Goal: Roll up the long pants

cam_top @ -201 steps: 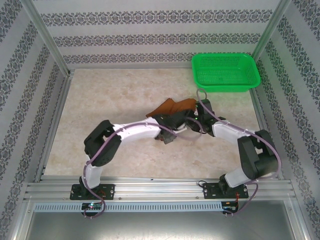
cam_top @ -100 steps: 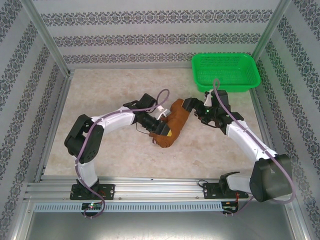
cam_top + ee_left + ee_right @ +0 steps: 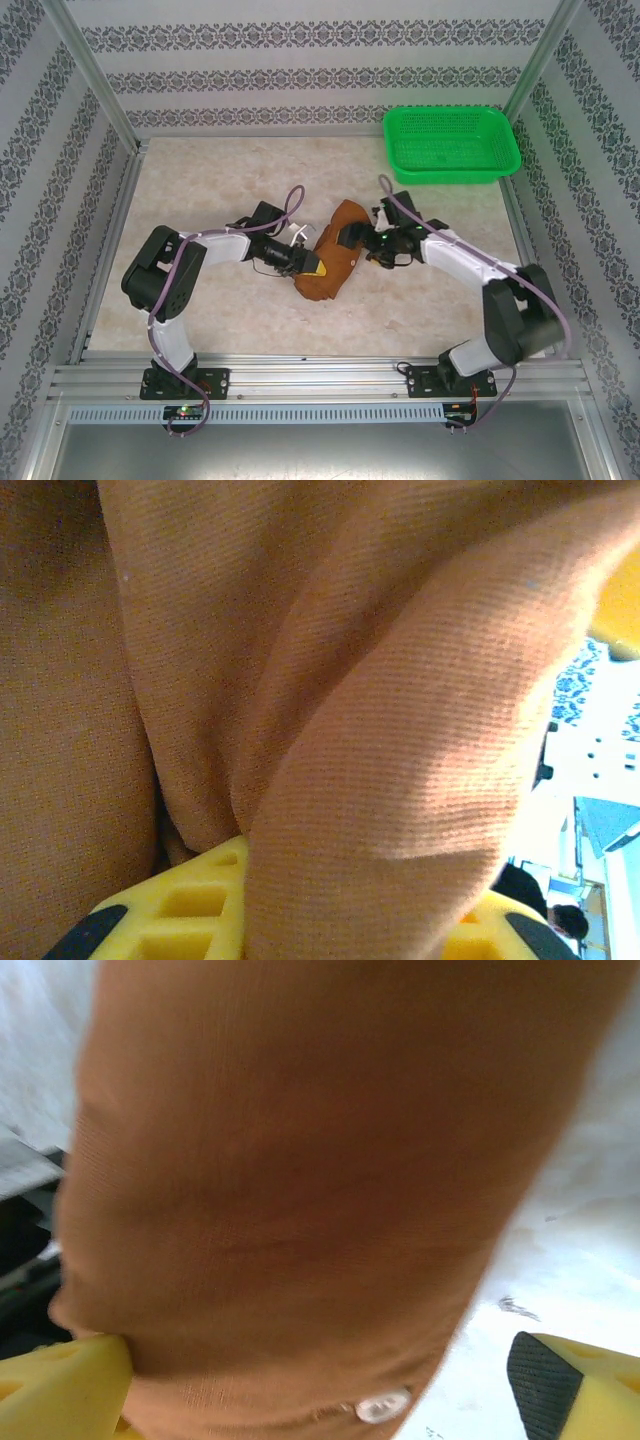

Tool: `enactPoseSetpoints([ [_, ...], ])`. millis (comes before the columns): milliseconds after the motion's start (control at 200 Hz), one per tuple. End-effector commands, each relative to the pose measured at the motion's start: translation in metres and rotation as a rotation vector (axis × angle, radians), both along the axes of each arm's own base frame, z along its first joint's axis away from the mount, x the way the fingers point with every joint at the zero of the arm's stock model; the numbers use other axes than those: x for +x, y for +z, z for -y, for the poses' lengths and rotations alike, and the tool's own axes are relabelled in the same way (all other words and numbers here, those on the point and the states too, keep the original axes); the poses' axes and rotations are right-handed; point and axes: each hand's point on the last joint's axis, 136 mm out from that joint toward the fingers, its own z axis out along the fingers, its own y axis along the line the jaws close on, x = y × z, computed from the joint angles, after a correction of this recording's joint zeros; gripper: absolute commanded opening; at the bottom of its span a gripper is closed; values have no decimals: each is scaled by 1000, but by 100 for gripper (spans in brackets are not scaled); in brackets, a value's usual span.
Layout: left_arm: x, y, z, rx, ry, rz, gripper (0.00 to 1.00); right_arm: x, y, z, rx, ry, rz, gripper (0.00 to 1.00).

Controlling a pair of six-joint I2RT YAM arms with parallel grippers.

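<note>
The long pants (image 3: 333, 257) lie as a thick rust-brown roll in the middle of the table, slanting from upper right to lower left. My left gripper (image 3: 306, 266) presses in from the left. In the left wrist view a fat fold of the pants (image 3: 330, 680) is pinched between its yellow fingers (image 3: 170, 915). My right gripper (image 3: 366, 243) meets the roll's upper right end. Its jaws stand wide around the roll (image 3: 300, 1160): the left finger (image 3: 60, 1380) touches the cloth, the right finger (image 3: 585, 1385) stands apart from it. A small pale button (image 3: 383, 1405) shows near the cloth's edge.
A green mesh basket (image 3: 452, 143) stands at the back right of the pale marble-patterned table (image 3: 200, 190). Aluminium frame posts and patterned walls close in the sides and back. Both arms bend inward around the roll.
The roll has gone from a loose flap to a compact bundle. The right gripper opened wider, and the left gripper rose a little.
</note>
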Motion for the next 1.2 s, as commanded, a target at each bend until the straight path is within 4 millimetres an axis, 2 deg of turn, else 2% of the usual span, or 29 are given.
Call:
enactPoseSetpoints([
  [0,-19,-56,-32,277,87,-180,0,2,-12,-16,-22,39,-11,98],
  [110,-21,-60,-30,256,78,-189,0,3,-37,-35,-36,70,-60,98],
  [235,-23,-73,-26,211,83,-234,0,-2,-59,-56,-47,110,-103,98],
  [380,-22,-88,-21,162,97,-275,0,-13,-85,-69,-65,134,-155,97],
  [500,-22,-87,-17,142,72,-275,0,-19,-111,-76,-110,170,-203,94],
  [550,-22,-84,-15,131,61,-269,0,-20,-120,-80,-105,191,-215,80],
  [580,-20,-81,-14,117,57,-259,1,-21,-125,-83,-92,196,-228,63],
  [639,-19,-74,-8,85,49,-241,4,-22,-135,-89,-57,202,-253,4],
  [649,-19,-73,-8,82,46,-238,4,-21,-136,-90,-54,200,-254,0],
  [749,-16,-60,-5,58,33,-195,11,-21,-147,-83,-51,165,-268,0],
  [864,-7,-9,-9,70,34,-6,32,-14,-135,-64,-44,113,-242,0],
  [919,2,12,-24,206,56,124,38,-7,-121,-54,-56,94,-216,0],
  [969,19,33,-50,396,117,272,40,0,-107,-44,-77,85,-189,0],
  [1014,39,50,-92,636,245,405,42,8,-92,-37,-94,79,-159,0],
  [1074,56,81,-152,896,450,567,48,19,-73,-29,-116,75,-118,0],
  [1119,59,105,-184,992,584,676,53,26,-59,-24,-127,69,-95,0],
  [1194,54,130,-211,1023,714,795,61,41,-35,-17,-127,52,-59,0],
])
